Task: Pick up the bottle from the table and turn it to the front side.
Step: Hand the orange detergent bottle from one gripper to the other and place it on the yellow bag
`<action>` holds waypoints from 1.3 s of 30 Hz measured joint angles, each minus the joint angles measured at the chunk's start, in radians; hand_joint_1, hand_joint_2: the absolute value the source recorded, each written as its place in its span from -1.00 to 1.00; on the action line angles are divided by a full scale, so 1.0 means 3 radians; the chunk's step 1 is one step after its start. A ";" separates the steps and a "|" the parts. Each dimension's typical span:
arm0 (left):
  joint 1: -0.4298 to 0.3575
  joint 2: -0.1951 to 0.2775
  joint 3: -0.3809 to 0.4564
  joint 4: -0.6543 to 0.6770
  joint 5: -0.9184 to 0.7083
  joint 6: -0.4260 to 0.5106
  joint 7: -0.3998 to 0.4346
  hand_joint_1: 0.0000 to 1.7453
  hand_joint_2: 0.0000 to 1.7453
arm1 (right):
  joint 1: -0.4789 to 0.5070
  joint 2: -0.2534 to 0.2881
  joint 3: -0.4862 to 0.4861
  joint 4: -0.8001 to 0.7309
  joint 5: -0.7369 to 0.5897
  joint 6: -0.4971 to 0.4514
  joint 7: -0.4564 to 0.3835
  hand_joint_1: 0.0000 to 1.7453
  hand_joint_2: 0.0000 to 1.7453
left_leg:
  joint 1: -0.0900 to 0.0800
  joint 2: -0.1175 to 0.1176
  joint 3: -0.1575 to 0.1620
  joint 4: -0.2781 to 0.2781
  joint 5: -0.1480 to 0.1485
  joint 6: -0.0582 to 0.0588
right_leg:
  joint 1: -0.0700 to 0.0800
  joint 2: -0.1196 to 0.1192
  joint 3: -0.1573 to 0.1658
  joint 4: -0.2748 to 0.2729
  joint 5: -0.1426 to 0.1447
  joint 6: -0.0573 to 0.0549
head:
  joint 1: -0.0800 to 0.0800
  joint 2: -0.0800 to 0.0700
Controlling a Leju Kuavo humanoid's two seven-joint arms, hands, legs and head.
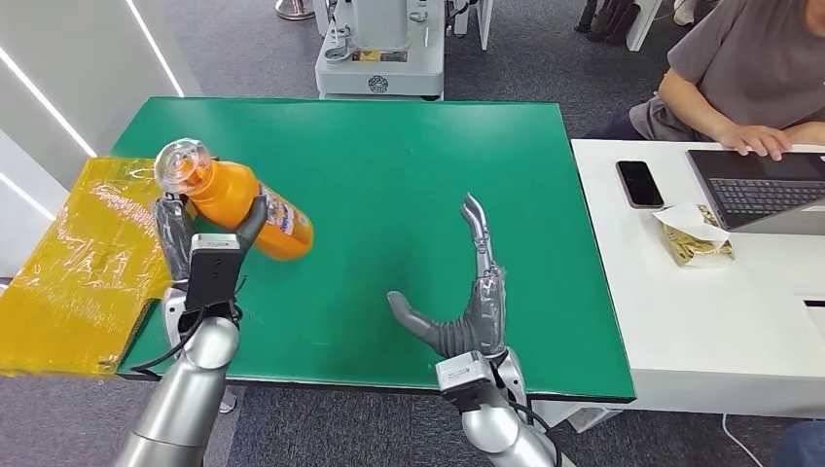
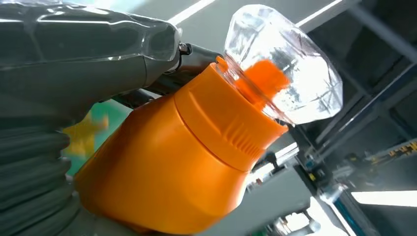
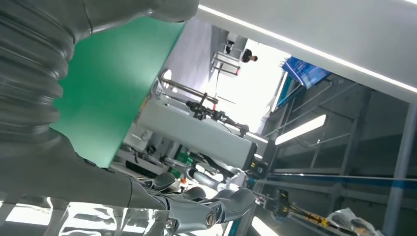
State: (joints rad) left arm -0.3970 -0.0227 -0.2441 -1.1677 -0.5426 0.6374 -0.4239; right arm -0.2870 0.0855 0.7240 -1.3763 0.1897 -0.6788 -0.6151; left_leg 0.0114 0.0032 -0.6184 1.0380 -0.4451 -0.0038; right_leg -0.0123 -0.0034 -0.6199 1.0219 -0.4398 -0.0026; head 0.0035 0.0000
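Bottle up in your left hand, lying tilted, its clear cap toward the far left.

Your left hand [image 1: 209,238] grips the orange bottle [image 1: 248,206] around its middle and holds it clear of the green table [image 1: 389,156], over the table's left side next to the yellow bag [image 1: 83,263]. The bottle's long axis runs from the clear cap [image 1: 183,163] at far left down to the base at near right, where a patch of label shows. In the left wrist view the cap [image 2: 285,64] juts past the fingers. Your right hand [image 1: 467,302] stands open and empty, fingers spread and pointing away, well apart to the right of the bottle. I judge the turn is your left wrist's job; the right is nearest if you need support.
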 joint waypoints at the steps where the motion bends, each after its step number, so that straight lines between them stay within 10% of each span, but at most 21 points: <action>1: -0.0041 0.0077 0.0028 0.0034 -0.0235 -0.0015 0.0072 1.00 1.00 | 0.0015 -0.0004 0.0007 -0.0004 -0.0025 0.0001 -0.0004 -1.00 1.00 | 0.0000 0.0000 0.0000 0.0000 0.0001 -0.0001 | 0.0000 0.0000 0.0000 0.0000 0.0000 0.0000 | 0.0000 0.0000; 18: -0.0918 0.1169 0.0051 0.1047 -0.2410 -0.0152 0.0832 1.00 1.00 | 0.0153 -0.0054 0.0027 -0.0165 -0.0174 -0.0005 0.0019 -1.00 1.00 | 0.0001 0.0003 0.0000 -0.0001 0.0003 -0.0005 | 0.0001 0.0006 -0.0004 0.0002 0.0001 -0.0003 | 0.0001 0.0000; 39: -0.1055 0.1111 -0.0304 0.2278 -0.2858 -0.0082 0.1000 1.00 1.00 | 0.0320 -0.0126 0.0045 -0.0501 -0.0085 0.0104 0.0200 -1.00 1.00 | 0.0001 0.0004 -0.0001 -0.0001 0.0002 -0.0005 | 0.0000 0.0007 -0.0005 0.0001 0.0000 -0.0003 | 0.0001 0.0000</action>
State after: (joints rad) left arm -0.7136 0.3105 -0.3352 -0.4842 -1.4000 0.6127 -0.1240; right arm -0.1910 0.0476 0.7374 -1.5267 0.1642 -0.6476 -0.5552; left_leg 0.0116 0.0044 -0.6187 1.0378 -0.4443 -0.0053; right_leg -0.0122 -0.0013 -0.6213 1.0222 -0.4398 -0.0036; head 0.0038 0.0000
